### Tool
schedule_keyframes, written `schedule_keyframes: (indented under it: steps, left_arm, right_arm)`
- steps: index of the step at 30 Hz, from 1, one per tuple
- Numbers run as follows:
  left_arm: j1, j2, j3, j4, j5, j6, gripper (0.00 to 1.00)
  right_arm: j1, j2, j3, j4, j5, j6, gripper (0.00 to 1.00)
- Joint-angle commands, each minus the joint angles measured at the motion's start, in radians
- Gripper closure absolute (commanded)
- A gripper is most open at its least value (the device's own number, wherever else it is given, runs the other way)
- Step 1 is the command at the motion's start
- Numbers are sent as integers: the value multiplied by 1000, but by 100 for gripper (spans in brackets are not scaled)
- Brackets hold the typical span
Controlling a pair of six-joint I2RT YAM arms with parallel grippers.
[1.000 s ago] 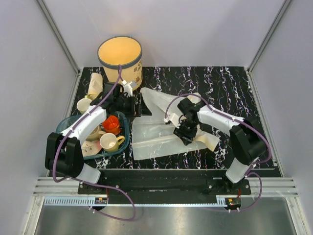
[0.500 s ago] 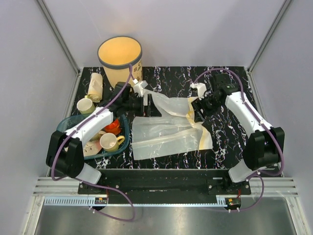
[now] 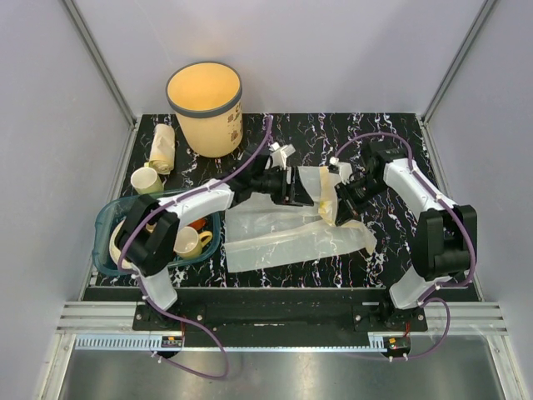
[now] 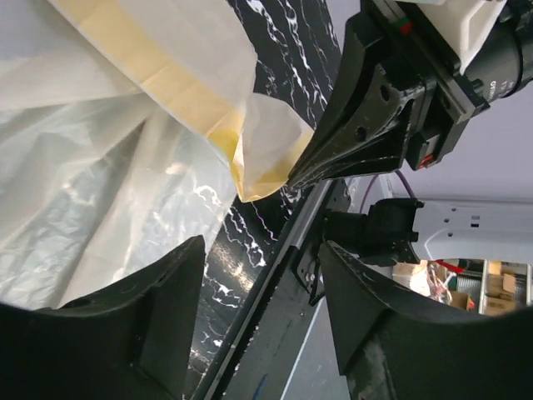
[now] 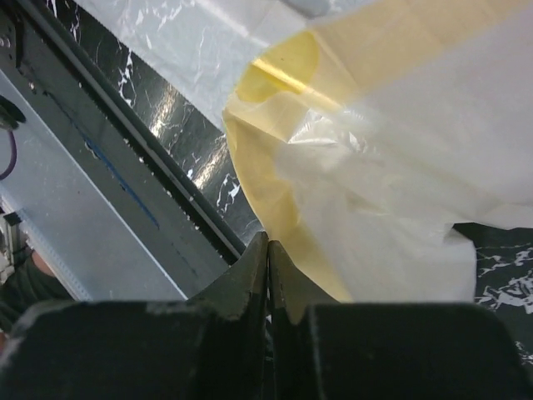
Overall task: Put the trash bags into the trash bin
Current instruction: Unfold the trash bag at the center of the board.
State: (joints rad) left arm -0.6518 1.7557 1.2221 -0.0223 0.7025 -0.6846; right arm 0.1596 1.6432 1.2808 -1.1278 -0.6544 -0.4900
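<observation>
**Right gripper pinching bag film, left gripper open beside it, bags outside the bin**

The trash bin [image 3: 212, 133] stands upright at the back of the black marbled table [image 3: 391, 142], with its mouth facing up. The trash bags [image 3: 275, 237] lie outside it as a crinkly translucent sheet spread on the table. The sheet is in front of the bin and to its right, a little apart from it and nearer the arm bases. The sheet's right edge, with a yellowish fold, is lifted off the table.

The right gripper [image 3: 336, 202] is well right of the bin and further forward. Its jaws are pressed together with no gap. In the left wrist view the tip of the right gripper [image 4: 291, 179] is clamped on the yellow-tinted corner of the film. In the right wrist view the closed tips [image 5: 267, 243] sit right at that yellow edge.

The left gripper [image 3: 304, 187] sits between the bin and the right gripper, reaching across over the raised film. In its own view the fingers [image 4: 166, 283] stand apart, with bare table visible between them. Film lies next to the left finger, but nothing is clamped.

A teal dish tray [image 3: 107, 215] with cups in it sits in front of the bin to its left. A pale roll [image 3: 162, 148] lies just left of the bin's base. A cream cup [image 3: 146, 179] stands near that roll.
</observation>
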Motion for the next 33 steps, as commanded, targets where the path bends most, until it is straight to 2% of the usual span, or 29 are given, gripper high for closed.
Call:
schedule_keyframes:
  steps: [1,5,12,14,15,16,17,21,22,25,29,33]
  left_arm:
    - [-38,31,-39,206,22,-176,42]
    - [-75,80,-64,369,26,-268,43]
    - [-101,165,-52,442,-44,-320,44]
    - [-103,174,-50,456,-60,-314,58]
    - [-103,182,-49,466,-57,-310,69]
    - [-103,188,-47,481,-45,-306,94]
    - [-103,191,-49,486,-28,-285,100]
    - [-112,104,-117,495,-28,-213,100]
    - [-115,90,-134,495,-24,-198,100]
    - [-134,50,-190,504,-11,-155,100]
    - [-141,41,-199,472,-1,-86,100]
    - [-157,24,-187,424,-41,-18,100]
  right_arm:
    - [4,-48,-23,-29,-45,-44,91]
    - [4,-59,-31,-27,-45,-45,91]
    - [4,-68,-47,-21,-51,-47,91]
    - [4,-74,-52,-21,-54,-48,91]
    - [3,-77,-51,-21,-56,-47,89]
    - [3,-77,-46,-24,-60,-38,86]
    - [1,-82,-41,-27,-63,-30,82]
    - [-64,-89,43,-84,-134,-12,57]
    - [-101,-88,61,-86,-169,29,48]
    - [-121,-66,104,-84,-211,97,32]
    - [-86,-36,83,-9,-148,146,30]
    - [-69,20,71,-33,-174,185,31]
